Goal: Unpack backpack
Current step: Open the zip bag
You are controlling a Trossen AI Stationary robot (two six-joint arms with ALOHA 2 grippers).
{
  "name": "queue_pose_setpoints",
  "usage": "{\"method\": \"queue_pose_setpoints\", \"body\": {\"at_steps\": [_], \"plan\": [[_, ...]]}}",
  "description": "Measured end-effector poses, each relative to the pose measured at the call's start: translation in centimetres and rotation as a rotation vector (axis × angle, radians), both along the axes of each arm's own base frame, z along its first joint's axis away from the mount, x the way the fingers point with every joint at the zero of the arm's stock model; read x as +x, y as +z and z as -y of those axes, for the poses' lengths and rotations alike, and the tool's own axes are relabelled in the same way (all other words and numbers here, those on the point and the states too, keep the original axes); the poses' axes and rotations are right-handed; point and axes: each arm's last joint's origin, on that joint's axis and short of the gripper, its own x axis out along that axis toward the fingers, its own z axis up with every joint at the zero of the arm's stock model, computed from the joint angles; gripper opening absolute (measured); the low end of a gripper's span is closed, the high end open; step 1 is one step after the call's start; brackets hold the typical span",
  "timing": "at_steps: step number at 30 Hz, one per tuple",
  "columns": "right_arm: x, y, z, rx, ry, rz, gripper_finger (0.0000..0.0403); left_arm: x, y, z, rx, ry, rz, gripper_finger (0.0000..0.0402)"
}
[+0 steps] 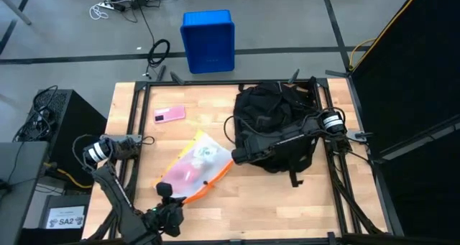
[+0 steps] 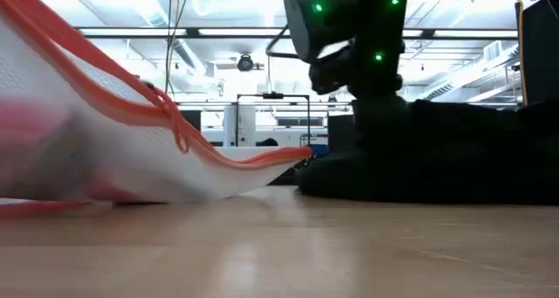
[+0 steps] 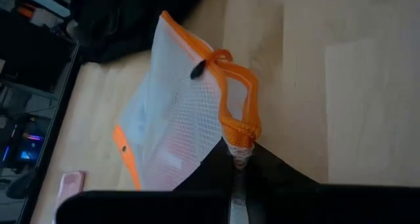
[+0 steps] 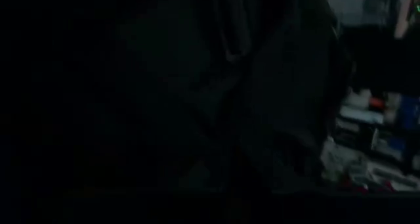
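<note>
Wooden planks make up the desk [image 1: 215, 101], framed in black rail, with a grey floor and a blue crate [image 1: 208, 40] beyond its far edge. One black backpack [image 1: 277, 126] slumps toward the right edge, about midway between the near and far edges. One mesh pouch [image 1: 195, 164] with orange trim lies out on the boards just to the backpack's left, its long axis running from the near edge up toward the backpack. One small pink flat thing [image 1: 169, 114] sits near the far left corner.

At the near edge, the left gripper [image 3: 237, 159] is pinched tight on the pouch's orange corner loop, with the pouch stretching away from it toward the backpack. The right gripper [image 1: 239, 156] rests at the backpack's left flank with its fingers closed; whether it has any fabric between them cannot be told, since its own wrist view shows mostly dark cloth.

As I judge it, the pouch is already clear of the backpack, so the next move turns on the right arm. That arm is much the nearer to the backpack, which lies directly against it.
</note>
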Motion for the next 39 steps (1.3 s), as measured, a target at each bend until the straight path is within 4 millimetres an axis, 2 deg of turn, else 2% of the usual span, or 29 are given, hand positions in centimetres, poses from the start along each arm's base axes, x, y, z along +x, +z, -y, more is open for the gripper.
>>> {"method": "queue_pose_setpoints", "body": {"at_steps": [2, 4, 10, 14, 17, 20, 23, 30, 35, 39], "plan": [[0.0, 0.0, -0.7, 0.011, 0.006, 0.015, 0.0000, 0.1, 0.0, -0.1, -0.001, 0.004, 0.000, 0.0000], [0.0, -0.1, -2.3, 0.058, 0.043, 0.046, 0.0000, 0.3, -0.1, -0.2, 0.001, 0.010, 0.004, 0.0000], [-0.7, 1.2, -9.1, 0.112, 0.270, 0.223, 0.0000, 0.8, -0.8, -1.0, 0.025, 0.032, -0.007, 0.0000], [-1.0, 2.0, -13.1, 0.171, 0.336, 0.437, 0.0006, 1.1, -1.3, -1.5, 0.036, 0.048, -0.015, 0.0000], [-0.8, 1.5, -15.8, 0.289, 0.444, 0.540, 0.0022, 1.3, -1.3, -1.6, 0.032, 0.053, -0.013, 0.0000], [-0.9, 0.4, -17.4, 0.348, 0.557, 0.598, 0.0049, 1.3, -1.3, -1.6, 0.032, 0.052, -0.013, 0.0000], [-0.6, -0.7, -17.5, 0.391, 0.567, 0.685, 0.0082, 1.3, -1.4, -1.6, 0.031, 0.052, -0.013, 0.0000], [0.9, -3.5, -14.1, 0.488, 0.497, 0.798, 0.0149, 1.5, -1.3, -1.8, 0.039, 0.057, -0.012, 0.0000], [1.7, -4.7, -11.1, 0.549, 0.440, 0.822, 0.0174, 1.7, -0.4, -1.8, 0.092, 0.043, 0.048, 0.0000], [2.1, -5.8, -10.0, 0.614, 0.443, 0.871, 0.0184, 2.1, 0.8, -1.5, 0.117, 0.031, 0.135, 0.0000]]}}
